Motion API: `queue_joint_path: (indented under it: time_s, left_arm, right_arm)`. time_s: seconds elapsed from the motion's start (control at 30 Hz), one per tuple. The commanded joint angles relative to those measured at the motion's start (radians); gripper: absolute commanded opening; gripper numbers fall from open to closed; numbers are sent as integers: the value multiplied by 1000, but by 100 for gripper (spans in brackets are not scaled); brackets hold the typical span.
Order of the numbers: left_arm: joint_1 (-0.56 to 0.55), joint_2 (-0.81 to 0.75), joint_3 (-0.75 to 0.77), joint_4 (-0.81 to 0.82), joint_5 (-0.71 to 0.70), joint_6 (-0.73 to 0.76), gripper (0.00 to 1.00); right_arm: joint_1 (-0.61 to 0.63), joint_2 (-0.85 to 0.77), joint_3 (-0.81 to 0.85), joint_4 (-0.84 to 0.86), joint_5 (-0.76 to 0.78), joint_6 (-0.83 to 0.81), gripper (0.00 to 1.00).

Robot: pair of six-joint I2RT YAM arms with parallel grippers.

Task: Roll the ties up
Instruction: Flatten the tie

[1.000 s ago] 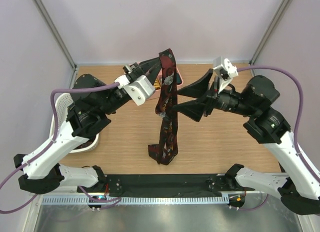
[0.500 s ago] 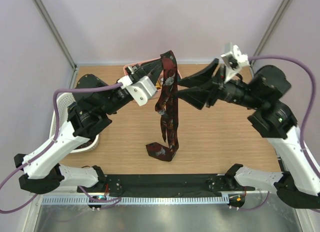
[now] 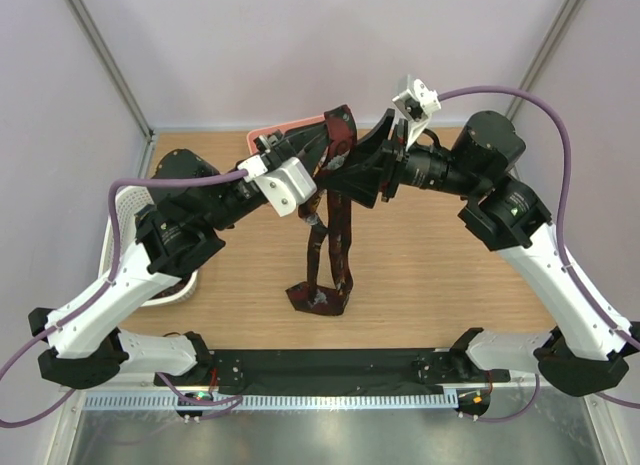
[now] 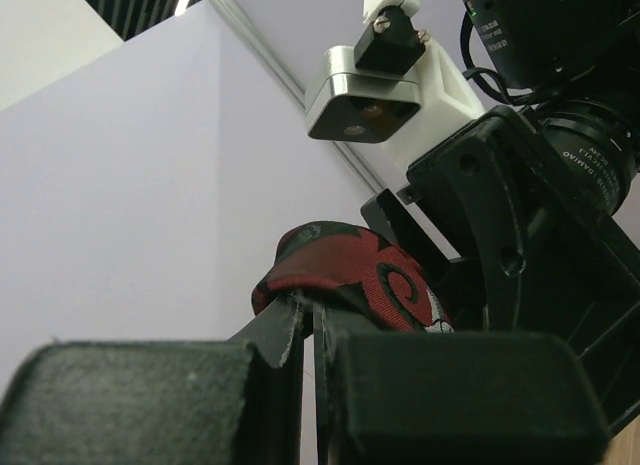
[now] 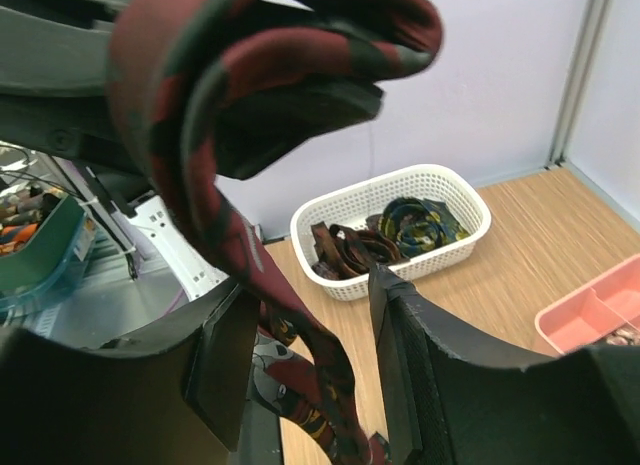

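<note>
Your left claw (image 4: pixel 310 335) pinches the tie (image 3: pixel 335 235) by its folded top, held high, tail pooled on the table (image 3: pixel 450 275). Your right claw (image 5: pixel 310 315) straddles it, jaws apart (no roll started). Basket (image 5: pixel 470 220): more ties, some seemingly coiled. Pink tray (image 5: pixel 590 305): contents unclear.

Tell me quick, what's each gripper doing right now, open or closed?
Left gripper: closed, pinching the tie.
Right gripper: open, jaws either side of the tie.
</note>
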Motion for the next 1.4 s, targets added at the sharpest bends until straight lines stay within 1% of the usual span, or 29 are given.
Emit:
queue_joint_path:
  time_s: [0.0, 0.03, 0.1, 0.2, 0.23, 0.3, 0.4, 0.53, 0.83, 0.87, 0.9, 0.97, 1.03, 1.07, 1.1, 1.17, 1.2, 1.37]
  left_arm:
    - [4, 3, 5, 27, -10, 6, 0]
    - [4, 7, 5, 27, -19, 8, 0]
    - [4, 15, 20, 27, -48, 9, 0]
    - [4, 15, 25, 28, -51, 11, 0]
    - [4, 14, 27, 30, -48, 9, 0]
    - [4, 12, 28, 31, -48, 5, 0]
    - [4, 7, 28, 31, -21, -17, 0]
    - [4, 4, 33, 33, 31, -60, 0]
    - [4, -19, 36, 37, 116, -132, 0]
    - [4, -17, 42, 39, 119, -137, 0]
    - [4, -17, 43, 44, 125, -141, 0]
    - [4, -8, 57, 50, 119, -143, 0]
    - [4, 9, 69, 53, 95, -138, 0]
    - [4, 13, 74, 57, 88, -135, 0]
    - [4, 17, 76, 65, 82, -134, 0]
    - [4, 26, 77, 88, 68, -137, 0]
    - [4, 24, 82, 94, 65, -140, 0]
    - [4, 43, 122, 131, 45, -176, 0]
  right_arm:
    - [5, -48, -12, 90, -44, 41, 53]
    - [5, -53, -12, 79, -36, 35, 55]
    - [4, -68, -11, 44, 5, 11, 65]
    - [5, -114, -26, -16, 83, -37, 71]
    - [4, -127, -37, -35, 97, -46, 75]
    - [5, -154, -42, -55, 122, -64, 76]
    - [5, -159, -28, -78, 114, -72, 79]
    - [4, -110, 39, -116, 111, -92, 82]
    - [5, -30, 112, -108, 68, -100, 83]
    - [5, -24, 115, -105, 53, -92, 82]
    - [5, -21, 115, -89, 38, -85, 76]
    - [5, -12, 104, -64, -39, -57, 71]
    - [5, -12, 72, -10, -82, -31, 68]
    - [5, -13, 60, 8, -85, -19, 66]
    - [5, -12, 41, 31, -85, -6, 59]
    - [5, -9, 29, 36, -82, -8, 54]
    - [5, -10, 6, 48, -79, -6, 49]
    - [14, -13, -91, 129, -81, 27, 48]
